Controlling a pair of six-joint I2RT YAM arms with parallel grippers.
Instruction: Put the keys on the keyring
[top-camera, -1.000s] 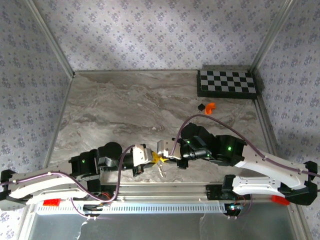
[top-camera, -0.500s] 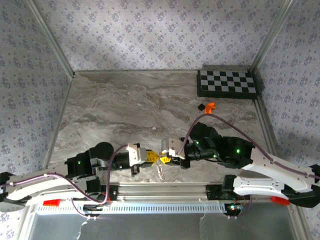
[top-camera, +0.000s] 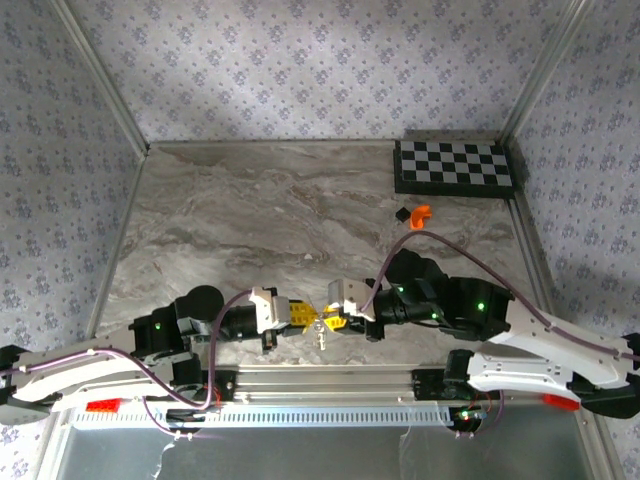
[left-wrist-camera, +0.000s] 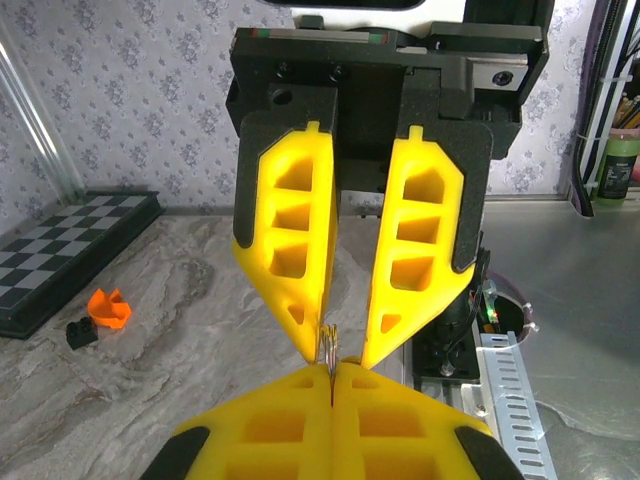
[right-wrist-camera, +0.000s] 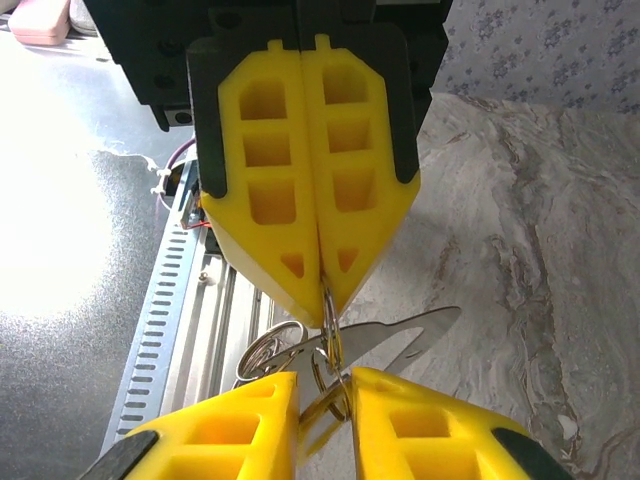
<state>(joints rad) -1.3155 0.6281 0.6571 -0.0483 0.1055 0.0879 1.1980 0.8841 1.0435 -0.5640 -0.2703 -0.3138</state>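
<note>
Keyring (right-wrist-camera: 332, 340) in left end effector (right-wrist-camera: 322, 290) tips

pads (right-wrist-camera: 270, 160) yellow on black housings; keys (right-wrist-camera: 400, 335) and keyring (right-wrist-camera: 328, 318) silver. table (top-camera: 250, 210) grey marble. checkerboard (top-camera: 455, 165) black-white at 1 o'clock, walls (top-camera: 300, 60) lilac floral.

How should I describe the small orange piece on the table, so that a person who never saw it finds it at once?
Look at the black-and-white checkerboard in the far right corner of the marble table. Just in front of its near edge lie two tiny pieces; the orange piece is the bright one, right of the black piece.
</note>
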